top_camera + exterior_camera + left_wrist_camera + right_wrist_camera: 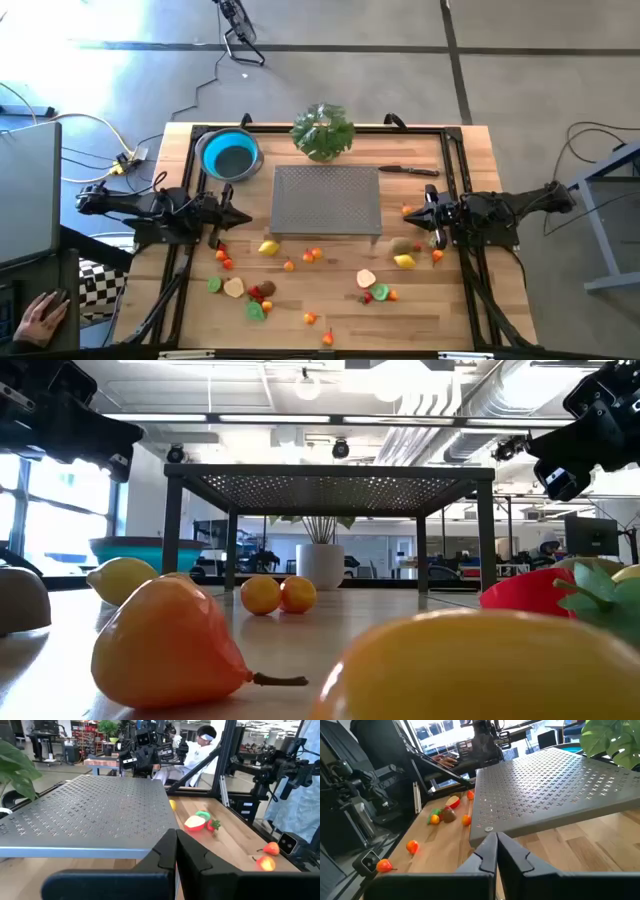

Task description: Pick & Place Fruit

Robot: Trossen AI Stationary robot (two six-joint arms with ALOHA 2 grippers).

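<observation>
Many small toy fruits lie on the wooden table's near half: a lemon, orange pieces, a cream slice, green slices, a second lemon. The blue bowl stands at the far left. My left gripper hovers shut at the left end of the grey perforated stand, its fingers touching nothing. My right gripper hovers shut at the stand's right end, nothing between its fingers. An orange fruit lies near its tip.
A leafy green bunch stands behind the stand, and a black-handled knife lies at the far right. Black frame rails run along the table's sides. A person sits beyond the table. Bare wood shows between the fruit clusters.
</observation>
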